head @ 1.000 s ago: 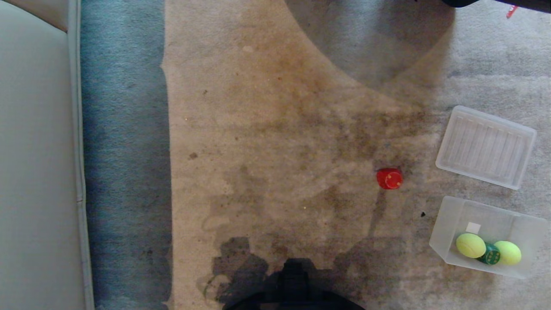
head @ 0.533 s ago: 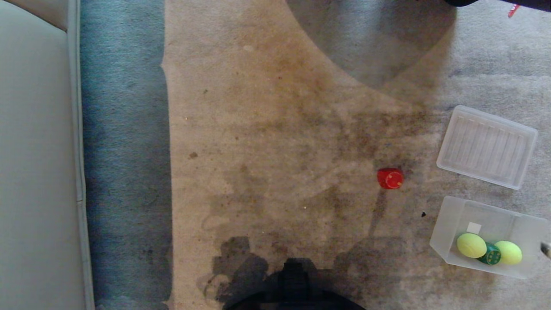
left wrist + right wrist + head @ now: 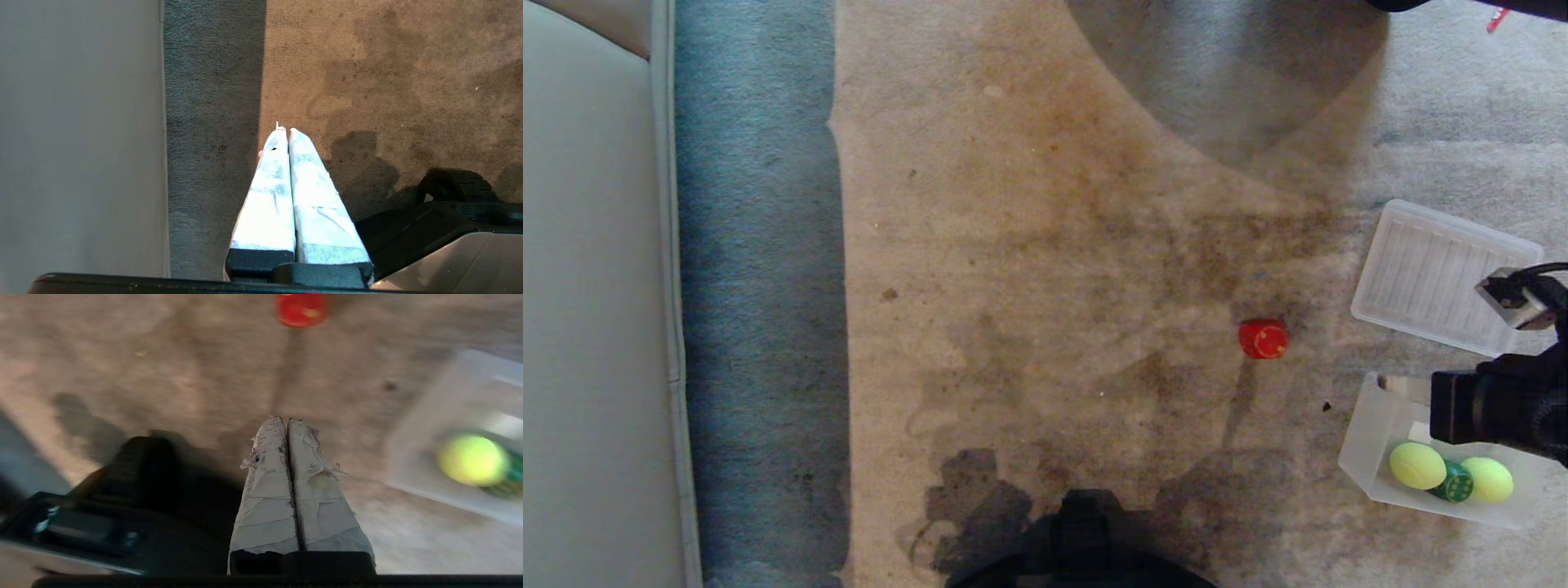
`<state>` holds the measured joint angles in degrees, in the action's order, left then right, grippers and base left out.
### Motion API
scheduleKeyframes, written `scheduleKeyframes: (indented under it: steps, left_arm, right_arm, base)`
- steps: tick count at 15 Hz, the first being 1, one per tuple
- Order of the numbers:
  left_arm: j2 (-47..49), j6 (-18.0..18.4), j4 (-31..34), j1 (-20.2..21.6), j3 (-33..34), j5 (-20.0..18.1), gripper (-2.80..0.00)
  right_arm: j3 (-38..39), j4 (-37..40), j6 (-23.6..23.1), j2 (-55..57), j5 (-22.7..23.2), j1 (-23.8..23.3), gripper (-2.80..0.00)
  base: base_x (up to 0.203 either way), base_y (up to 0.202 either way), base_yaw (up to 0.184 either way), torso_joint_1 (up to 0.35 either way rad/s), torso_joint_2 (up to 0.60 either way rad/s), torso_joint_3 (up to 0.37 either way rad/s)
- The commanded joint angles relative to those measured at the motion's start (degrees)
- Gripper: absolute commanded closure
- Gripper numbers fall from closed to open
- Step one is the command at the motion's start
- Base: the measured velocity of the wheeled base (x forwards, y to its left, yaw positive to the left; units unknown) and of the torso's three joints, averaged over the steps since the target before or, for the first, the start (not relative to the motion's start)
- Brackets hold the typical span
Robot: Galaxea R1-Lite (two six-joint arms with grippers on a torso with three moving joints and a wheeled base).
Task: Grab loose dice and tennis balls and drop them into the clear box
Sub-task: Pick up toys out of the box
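Step in hand, by my read: approach to the last loose piece, nothing grasped yet. Red die sits alone on the carpet, near the clear box and apart from it, toward the robot's left of it. Clear box already holds two tennis balls and a green die wedged between them; ribbed lid lies flat just beyond the box. Right arm shows at the right edge of the head view, over the box's far end. Right gripper is clenched with nothing between its taped fingers, pointing down at bare carpet; in the right wrist view the red die is well ahead of the tips and roughly in line with them, box off to one side. Next move probably calls for spreading the fingers, carrying on out to the die and lowering to straddle it. Left gripper also clenched and empty, parked over the carpet beside the grey strip.
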<state>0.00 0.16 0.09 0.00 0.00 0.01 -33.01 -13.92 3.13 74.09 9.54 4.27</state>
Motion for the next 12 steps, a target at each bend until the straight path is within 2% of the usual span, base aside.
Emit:
scheduleKeyframes:
  steps: [1, 2, 5, 8, 12]
  left_arm:
    - [0.0, 0.0, 0.0, 0.0, 0.0, 0.1, 0.00]
    - [0.0, 0.0, 0.0, 0.0, 0.0, 0.0, 0.00]
    - [0.0, 0.0, 0.0, 0.0, 0.0, 0.0, 0.00]
    - [0.0, 0.0, 0.0, 0.0, 0.0, 0.1, 0.00]
    - [0.0, 0.0, 0.0, 0.0, 0.1, 0.0, 0.00]
  right_arm:
    - [-0.3, -0.3, -0.1, 3.9, 3.5, 0.3, 0.00]
    - [-0.3, -0.4, -0.1, 4.3, 3.9, 0.3, -2.80]
    - [-1.0, -0.5, -1.8, 11.7, 4.3, 0.4, -2.80]
    - [-3.6, -0.6, -7.2, 15.9, 4.3, 0.4, -2.80]
    - [-5.3, -5.7, -18.3, 24.5, 4.0, 0.2, -2.80]
  base:
    - [0.000, 0.000, 0.000, 0.000, 0.00, 0.000]
    - [0.000, 0.000, 0.000, 0.000, 0.00, 0.000]
    - [0.000, 0.000, 0.000, 0.000, 0.00, 0.000]
    - [0.000, 0.000, 0.000, 0.000, 0.00, 0.000]
    - [0.000, 0.000, 0.000, 0.000, 0.00, 0.000]
